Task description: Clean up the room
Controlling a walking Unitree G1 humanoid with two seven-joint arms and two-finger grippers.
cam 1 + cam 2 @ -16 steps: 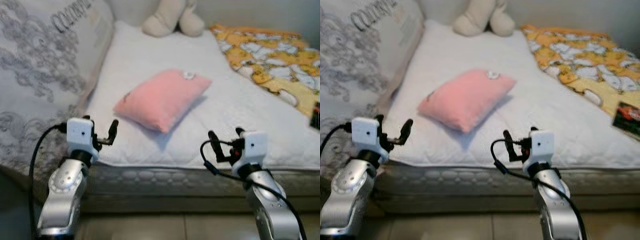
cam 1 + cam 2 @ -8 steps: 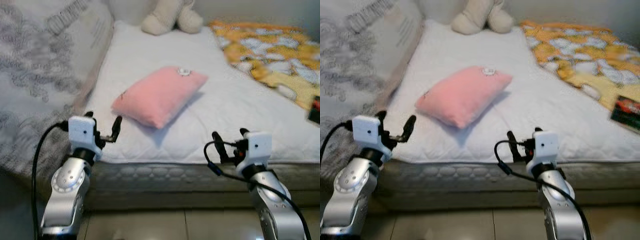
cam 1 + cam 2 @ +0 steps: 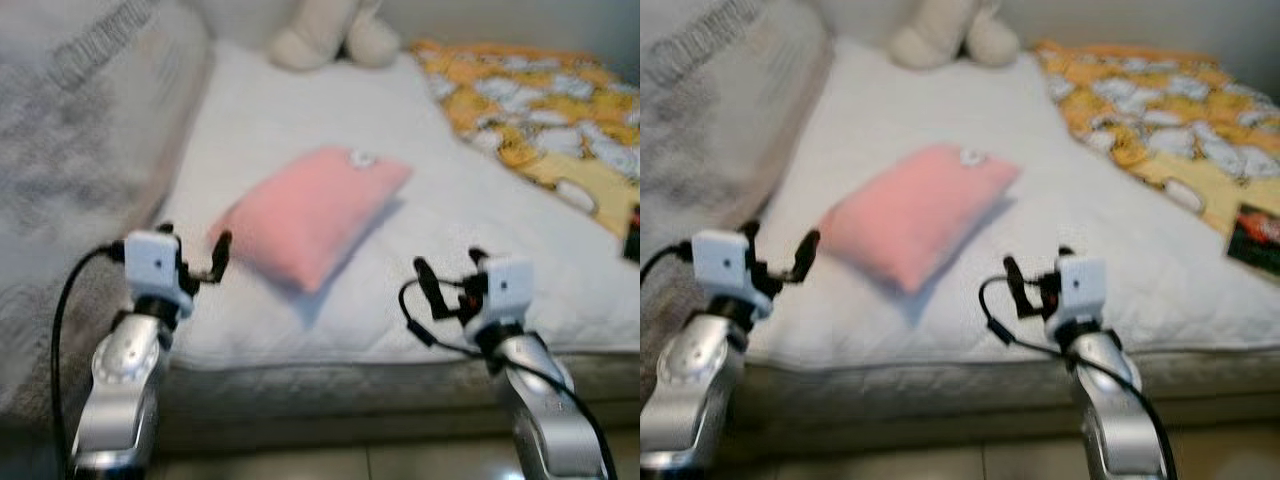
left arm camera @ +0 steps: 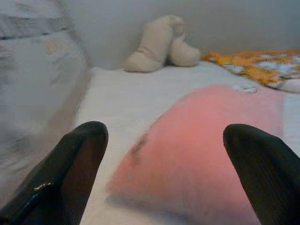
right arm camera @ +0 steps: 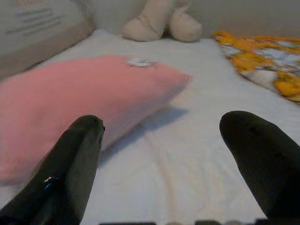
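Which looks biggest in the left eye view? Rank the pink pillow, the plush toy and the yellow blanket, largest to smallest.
1. Yellow blanket, though cut off at the frame edge.
2. Pink pillow, close in size and nearer the camera, so unsure.
3. Plush toy, partly out of frame.

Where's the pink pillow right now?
The pink pillow lies mid-mattress, just ahead of the open left pincer, plush toy beyond it.
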